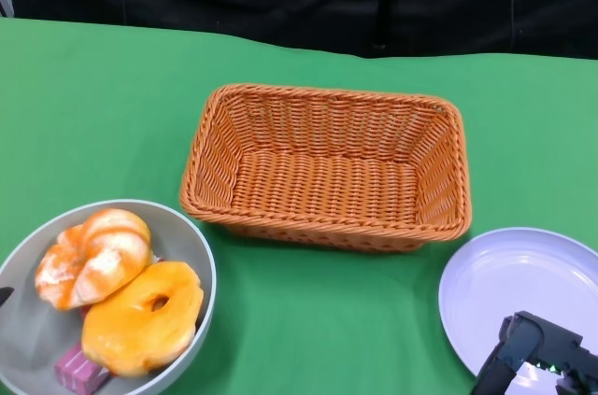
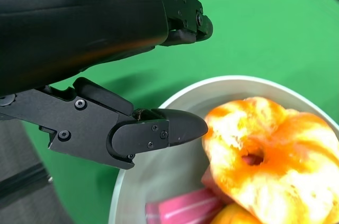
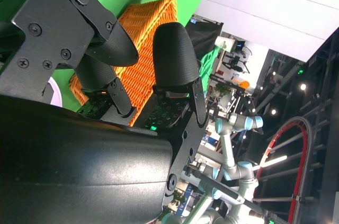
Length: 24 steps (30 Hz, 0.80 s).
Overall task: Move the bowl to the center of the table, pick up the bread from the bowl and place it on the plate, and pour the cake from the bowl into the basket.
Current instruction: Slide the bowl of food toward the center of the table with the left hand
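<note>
The grey bowl stands at the table's near left corner. It holds a twisted orange bread, a ring-shaped bread and a pink cake piece. Only a black tip of my left hand shows at the bowl's left rim. In the left wrist view my left hand has its fingers spread across the bowl's rim, one finger over the inside near the bread, and it holds nothing. My right hand hovers over the white plate with its fingers apart and empty.
An empty orange wicker basket takes up the table's middle, between bowl and plate. The green cloth runs to a black backdrop behind it. The right wrist view shows the basket beyond my fingers.
</note>
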{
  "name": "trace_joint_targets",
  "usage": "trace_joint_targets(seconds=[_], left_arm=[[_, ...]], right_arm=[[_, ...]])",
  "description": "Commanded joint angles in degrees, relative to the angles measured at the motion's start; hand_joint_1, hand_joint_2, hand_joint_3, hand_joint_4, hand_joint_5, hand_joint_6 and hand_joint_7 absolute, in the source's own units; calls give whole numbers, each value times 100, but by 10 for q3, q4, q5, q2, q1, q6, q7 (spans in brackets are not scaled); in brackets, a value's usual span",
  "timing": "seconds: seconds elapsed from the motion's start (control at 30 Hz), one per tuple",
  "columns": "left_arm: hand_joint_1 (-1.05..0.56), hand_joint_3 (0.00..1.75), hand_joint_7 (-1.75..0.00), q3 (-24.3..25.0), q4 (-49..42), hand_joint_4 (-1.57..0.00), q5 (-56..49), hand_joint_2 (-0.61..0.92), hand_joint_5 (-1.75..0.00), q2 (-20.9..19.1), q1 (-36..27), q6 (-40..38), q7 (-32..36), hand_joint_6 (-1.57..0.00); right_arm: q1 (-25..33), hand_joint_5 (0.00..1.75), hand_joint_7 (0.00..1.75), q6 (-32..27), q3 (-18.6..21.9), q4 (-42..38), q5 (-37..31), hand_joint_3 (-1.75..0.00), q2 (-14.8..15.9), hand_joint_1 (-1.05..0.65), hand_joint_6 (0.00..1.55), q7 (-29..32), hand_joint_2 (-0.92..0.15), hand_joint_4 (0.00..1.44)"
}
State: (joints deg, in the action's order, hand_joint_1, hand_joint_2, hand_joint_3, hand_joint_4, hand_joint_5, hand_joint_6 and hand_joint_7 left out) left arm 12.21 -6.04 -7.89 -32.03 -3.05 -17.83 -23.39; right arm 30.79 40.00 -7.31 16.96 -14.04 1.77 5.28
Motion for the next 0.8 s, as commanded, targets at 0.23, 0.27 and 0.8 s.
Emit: trace_joint_targets(seconds=[0.23,0.27,0.8], left_arm=[[-60,74,0,-13,61,-1,81,92,-8,-37,39,-216,-90,0],[-60,77,0,-9,64,0,96,92,-6,-36,44,-237,-97,0],[-63,76,0,39,-18,0,256,92,0,39,151,-389,-82,0]], right_arm=[[3,171,145,-3,-3,13,-1,-164,2,2,85,-4,-22,90],[3,171,145,-3,-3,13,-1,-164,2,3,85,-4,-22,90],[7,171,145,-8,-4,26,-7,-170,-3,3,85,-4,-18,91]])
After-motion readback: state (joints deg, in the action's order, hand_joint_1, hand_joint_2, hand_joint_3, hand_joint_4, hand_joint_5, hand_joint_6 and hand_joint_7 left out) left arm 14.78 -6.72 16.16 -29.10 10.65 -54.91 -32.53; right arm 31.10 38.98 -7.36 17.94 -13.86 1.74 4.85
